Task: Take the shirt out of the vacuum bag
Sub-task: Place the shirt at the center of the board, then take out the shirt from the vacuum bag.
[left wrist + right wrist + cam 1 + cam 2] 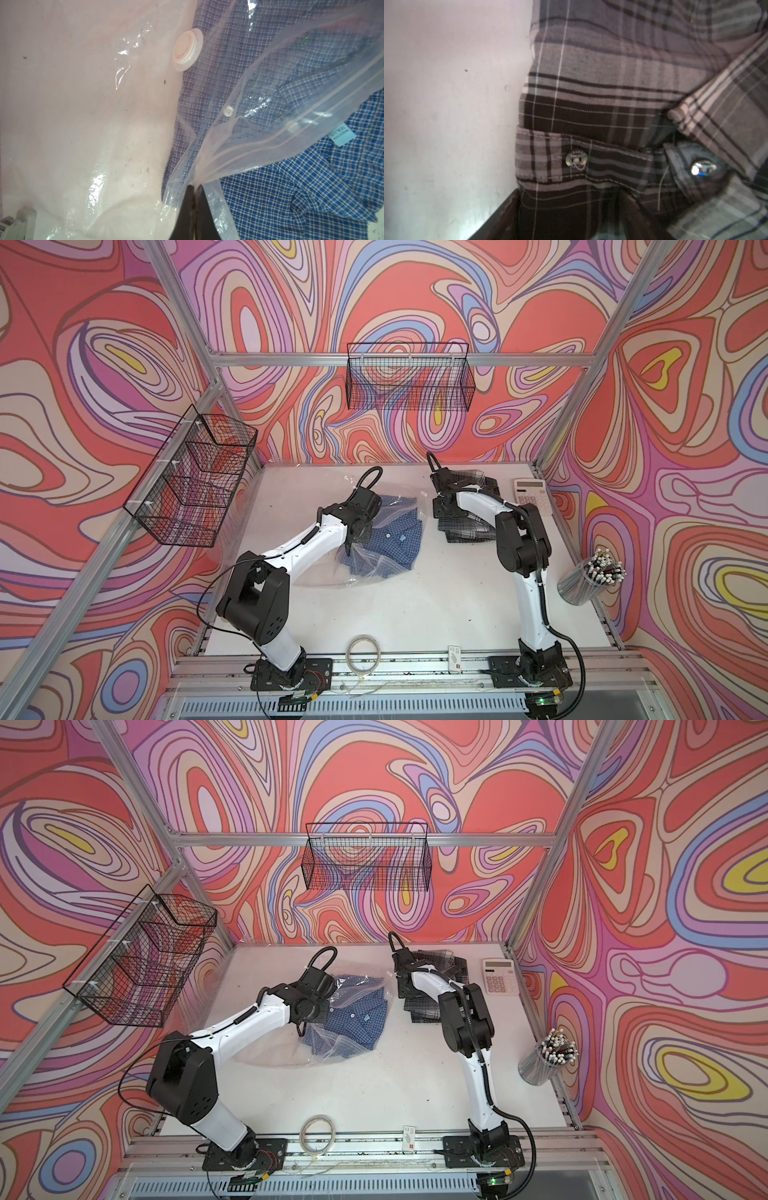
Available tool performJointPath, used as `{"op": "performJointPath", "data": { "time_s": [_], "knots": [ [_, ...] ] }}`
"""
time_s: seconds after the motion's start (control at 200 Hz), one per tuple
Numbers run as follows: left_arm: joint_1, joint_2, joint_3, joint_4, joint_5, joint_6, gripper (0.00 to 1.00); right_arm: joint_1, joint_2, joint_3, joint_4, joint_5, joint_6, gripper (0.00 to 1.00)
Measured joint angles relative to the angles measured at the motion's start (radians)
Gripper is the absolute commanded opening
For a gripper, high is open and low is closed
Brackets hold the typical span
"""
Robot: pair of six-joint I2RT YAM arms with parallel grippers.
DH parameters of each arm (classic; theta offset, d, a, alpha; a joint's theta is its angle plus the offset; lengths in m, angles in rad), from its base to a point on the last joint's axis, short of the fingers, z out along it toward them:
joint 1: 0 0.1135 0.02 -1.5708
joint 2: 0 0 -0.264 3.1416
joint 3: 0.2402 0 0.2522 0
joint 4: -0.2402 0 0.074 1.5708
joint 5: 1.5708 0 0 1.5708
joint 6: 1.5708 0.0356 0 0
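A pale blue tag (340, 135) on the blue checked shirt (291, 197) is showing tiny print, perhaps "MADE IN CHINA"; nothing else is reading clearly.

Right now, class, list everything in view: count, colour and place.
vacuum bag: 1, clear, mid-table, round white valve on its face
blue checked shirt: 1, blue-white, partly inside the vacuum bag
plaid shirt: 1, grey and black, folded at back right
calculator: 1, white with pink keys, back right corner
pen cup: 1, clear, right edge
tape roll: 1, pale, front edge
small card: 1, white, front edge
wire baskets: 2, black, back wall and left wall
table: 1, white
left gripper: 1, black, shut on the vacuum bag's zip edge
right gripper: 1, black, open over the plaid shirt
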State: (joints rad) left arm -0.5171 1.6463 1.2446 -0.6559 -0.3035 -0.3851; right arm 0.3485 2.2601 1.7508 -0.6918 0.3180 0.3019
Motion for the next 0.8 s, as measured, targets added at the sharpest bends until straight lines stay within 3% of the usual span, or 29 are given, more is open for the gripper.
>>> {"op": "performJointPath", "data": {
  "time_s": [0.421,0.641,0.801],
  "knots": [
    [0.0,-0.01,-0.002,0.0,0.008,0.0,0.0,-0.001,-0.169,-0.186,0.019,-0.039,0.019,0.7],
    [0.0,-0.031,-0.002,0.0,0.039,0.001,0.0,0.003,-0.478,-0.49,0.249,-0.295,0.127,0.69],
    [0.0,-0.035,0.0,-0.001,0.066,0.016,0.0,0.045,-0.545,-0.646,0.42,-0.455,0.196,0.7]
  ]
}}
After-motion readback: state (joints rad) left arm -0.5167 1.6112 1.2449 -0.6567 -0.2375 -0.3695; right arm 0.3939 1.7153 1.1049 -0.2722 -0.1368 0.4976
